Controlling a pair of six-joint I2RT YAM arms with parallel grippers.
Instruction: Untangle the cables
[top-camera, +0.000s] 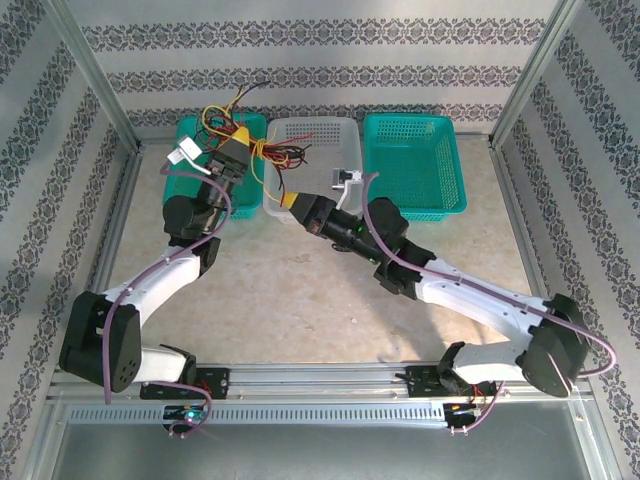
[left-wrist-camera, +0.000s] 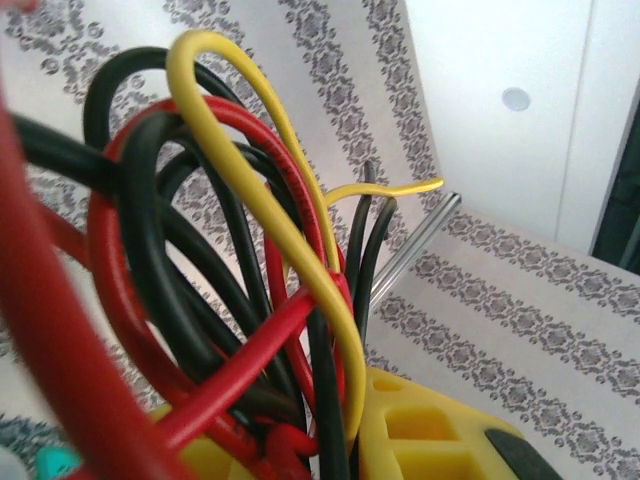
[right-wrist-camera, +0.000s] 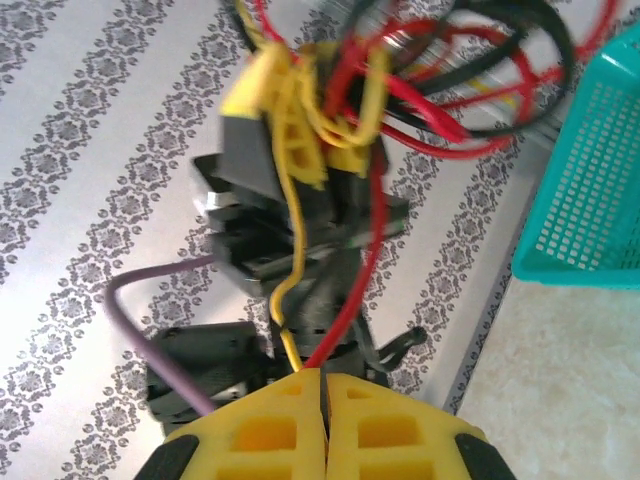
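While the left claw (top-camera: 232, 152) clamps the cables (top-camera: 250, 120) aloft near the far-left corner of the tabletop (top-camera: 300, 300), note that the right claw (right-wrist-camera: 322, 375) is closed tight on a yellow strand (right-wrist-camera: 292, 250) and a red strand (right-wrist-camera: 368, 250). Both strands run from it toward the cables, up and toward that corner. Your pull likely follows this line: draw the right claw toward the far-right corner, away from the left claw.

White-black arms (top-camera: 150, 287), purple cords (right-wrist-camera: 118, 300), yellow fingers (right-wrist-camera: 265, 432) (blocky).
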